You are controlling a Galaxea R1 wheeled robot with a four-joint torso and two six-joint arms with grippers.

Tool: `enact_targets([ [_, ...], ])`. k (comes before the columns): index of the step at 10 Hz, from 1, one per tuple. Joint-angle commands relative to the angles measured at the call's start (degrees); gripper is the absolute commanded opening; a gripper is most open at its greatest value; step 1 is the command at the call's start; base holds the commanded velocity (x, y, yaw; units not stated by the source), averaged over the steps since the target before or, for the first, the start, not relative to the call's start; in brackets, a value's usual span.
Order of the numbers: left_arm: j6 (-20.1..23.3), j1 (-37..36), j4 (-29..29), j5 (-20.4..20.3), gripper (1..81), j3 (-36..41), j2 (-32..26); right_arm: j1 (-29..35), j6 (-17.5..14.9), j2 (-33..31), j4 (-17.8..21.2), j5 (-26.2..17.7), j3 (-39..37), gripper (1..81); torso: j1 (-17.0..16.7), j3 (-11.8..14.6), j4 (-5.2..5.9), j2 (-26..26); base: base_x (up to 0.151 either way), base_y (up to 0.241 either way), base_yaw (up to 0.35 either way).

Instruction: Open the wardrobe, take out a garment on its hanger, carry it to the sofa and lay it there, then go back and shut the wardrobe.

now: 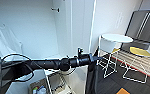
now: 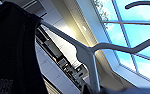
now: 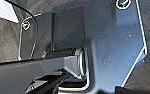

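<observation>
While one garment point(image 2: 13, 50) drapes one hanger point(image 2: 91, 53).

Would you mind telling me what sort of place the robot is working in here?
Probably a furnished room in a home or show flat: an open wardrobe with a white shirt hanging inside, a round white table, and a yellow-seated chair.

Bright, even daylight in the head view, all soft and blurred; the window point(image 2: 131, 32) glares at right in the left wrist view, the shirt point(image 2: 13, 50) a nearly unbroken black
</observation>
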Motion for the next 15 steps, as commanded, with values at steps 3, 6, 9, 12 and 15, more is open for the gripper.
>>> enact_targets([
  [3,0.7,-10.0,2.3,-2.6,1.0,1.6,0.0,1.7,-0.3,0.4,0.1,-3.3,0.3,81.1,0.0,0.0,0.0,0.0,0.0,0.0,-0.128],
  [6,0.7,-10.0,2.6,-2.5,1.0,1.7,0.0,1.6,-0.3,0.4,0.2,-3.3,0.5,81.1,0.0,0.0,0.0,0.0,0.0,0.0,-0.128],
  [9,0.7,-10.0,2.9,-2.5,1.0,1.7,0.2,1.6,-0.3,0.4,0.2,-3.3,0.3,81.1,0.0,0.0,0.0,0.0,0.0,0.0,-0.129],
  [12,0.7,-10.0,3.0,-2.2,1.0,1.7,0.3,1.6,-0.3,0.4,0.1,-3.3,0.5,81.1,0.0,0.0,0.0,0.0,0.0,0.0,-0.129],
  [15,0.7,-10.0,3.2,-2.0,1.0,1.8,0.5,1.8,-0.3,0.5,0.1,-3.3,0.5,81.1,0.0,0.0,0.0,0.0,0.0,0.0,-0.129],
])
